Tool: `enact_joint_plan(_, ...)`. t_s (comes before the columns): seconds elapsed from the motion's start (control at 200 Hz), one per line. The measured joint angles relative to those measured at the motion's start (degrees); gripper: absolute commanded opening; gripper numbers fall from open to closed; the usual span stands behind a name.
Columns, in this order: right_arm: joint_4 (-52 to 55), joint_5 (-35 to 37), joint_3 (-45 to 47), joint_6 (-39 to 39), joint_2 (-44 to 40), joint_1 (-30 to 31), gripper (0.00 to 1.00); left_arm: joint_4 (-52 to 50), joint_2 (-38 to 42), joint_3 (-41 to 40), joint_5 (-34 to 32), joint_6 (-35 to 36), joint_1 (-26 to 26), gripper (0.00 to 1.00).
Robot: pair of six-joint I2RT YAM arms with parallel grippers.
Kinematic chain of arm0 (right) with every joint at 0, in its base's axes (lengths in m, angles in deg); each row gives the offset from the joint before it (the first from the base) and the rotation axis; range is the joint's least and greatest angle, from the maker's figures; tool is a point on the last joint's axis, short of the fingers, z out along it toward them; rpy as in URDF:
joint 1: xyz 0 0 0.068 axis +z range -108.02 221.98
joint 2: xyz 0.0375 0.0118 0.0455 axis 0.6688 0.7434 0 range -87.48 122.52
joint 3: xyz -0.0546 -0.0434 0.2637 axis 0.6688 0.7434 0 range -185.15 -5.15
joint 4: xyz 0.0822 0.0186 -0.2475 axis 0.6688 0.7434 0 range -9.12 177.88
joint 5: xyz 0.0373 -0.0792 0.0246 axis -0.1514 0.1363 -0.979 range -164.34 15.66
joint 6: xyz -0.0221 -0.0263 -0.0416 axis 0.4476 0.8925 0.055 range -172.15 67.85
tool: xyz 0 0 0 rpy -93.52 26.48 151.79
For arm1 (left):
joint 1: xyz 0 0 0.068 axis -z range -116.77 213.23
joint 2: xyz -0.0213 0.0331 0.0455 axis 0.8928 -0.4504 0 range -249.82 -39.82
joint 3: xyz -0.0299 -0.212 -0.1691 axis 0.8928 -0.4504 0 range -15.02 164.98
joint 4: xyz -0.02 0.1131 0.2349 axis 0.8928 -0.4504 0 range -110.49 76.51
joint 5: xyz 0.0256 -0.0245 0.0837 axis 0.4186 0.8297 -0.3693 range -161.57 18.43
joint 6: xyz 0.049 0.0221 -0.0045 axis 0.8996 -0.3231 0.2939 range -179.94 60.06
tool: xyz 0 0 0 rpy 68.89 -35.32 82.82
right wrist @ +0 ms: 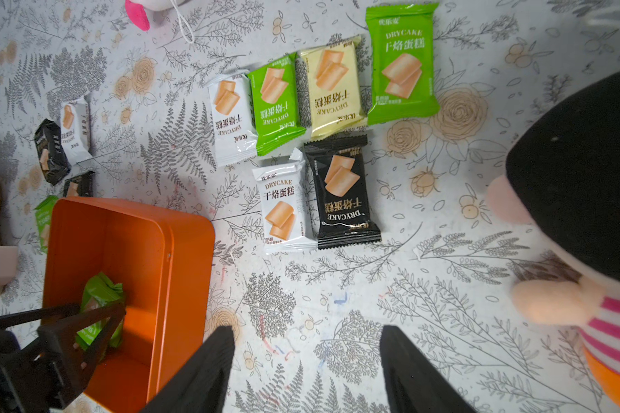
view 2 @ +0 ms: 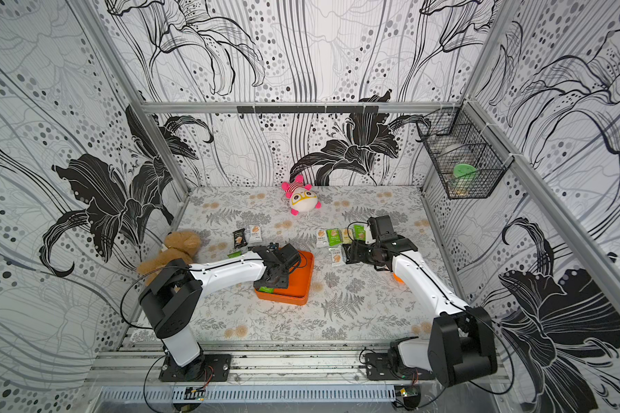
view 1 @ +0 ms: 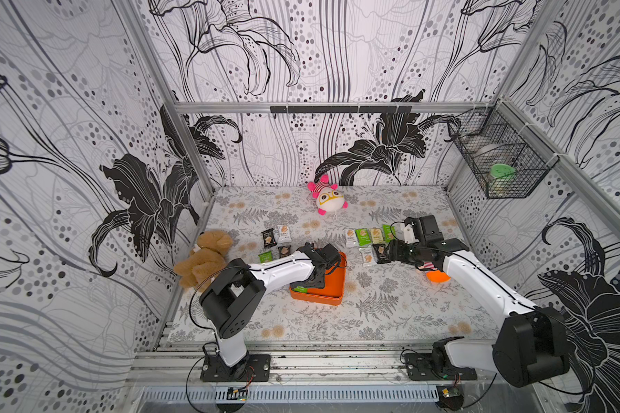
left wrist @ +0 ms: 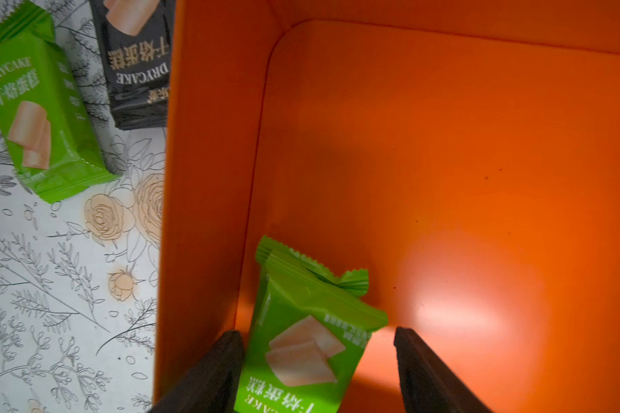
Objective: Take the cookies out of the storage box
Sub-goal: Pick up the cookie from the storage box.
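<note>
The orange storage box point(view 1: 333, 282) point(left wrist: 444, 161) sits mid-table, and one green cookie packet point(left wrist: 301, 339) point(right wrist: 101, 296) lies in its near-left corner. My left gripper point(left wrist: 317, 332) reaches down into the box and is open. The green packet lies between its fingers, against one finger, with a gap to the other. Several cookie packets point(right wrist: 337, 89) point(view 1: 369, 236) lie in rows on the table right of the box. A green one point(left wrist: 40, 114), a black one point(left wrist: 140, 64) and others point(view 1: 276, 239) lie left of it. My right gripper point(right wrist: 306, 329) point(view 1: 391, 252) hovers open over bare table beside the right-hand rows, holding nothing.
A brown teddy point(view 1: 204, 261) lies at the left table edge. A pink-and-white plush point(view 1: 328, 196) sits at the back. A striped plush with a black head point(right wrist: 587, 178) lies under my right arm. A black wire basket point(view 1: 498, 161) hangs on the right wall.
</note>
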Motion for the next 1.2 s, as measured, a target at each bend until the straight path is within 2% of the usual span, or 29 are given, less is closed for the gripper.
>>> enact_joint_plan(0.175, 0.0, 0.2, 0.0, 0.0, 0.0, 0.0, 0.70, 0.9, -0.3, 1.0, 1.7, -0.2, 0.1, 0.71)
enact_joint_plan(0.411, 0.0, 0.2, 0.0, 0.0, 0.0, 0.0, 0.70, -0.4, -0.6, 4.0, 0.8, 0.8, 0.1, 0.72)
enact_joint_plan(0.736, 0.0, 0.5, 0.0, 0.0, 0.0, 0.0, 0.71, -2.3, -1.7, 3.9, 0.4, 5.7, 0.1, 0.73)
enact_joint_plan(1.202, 0.1, 1.1, -0.6, -0.3, 0.0, 0.0, 0.71, -1.1, -3.5, 1.3, 0.4, 9.0, -0.1, 0.70)
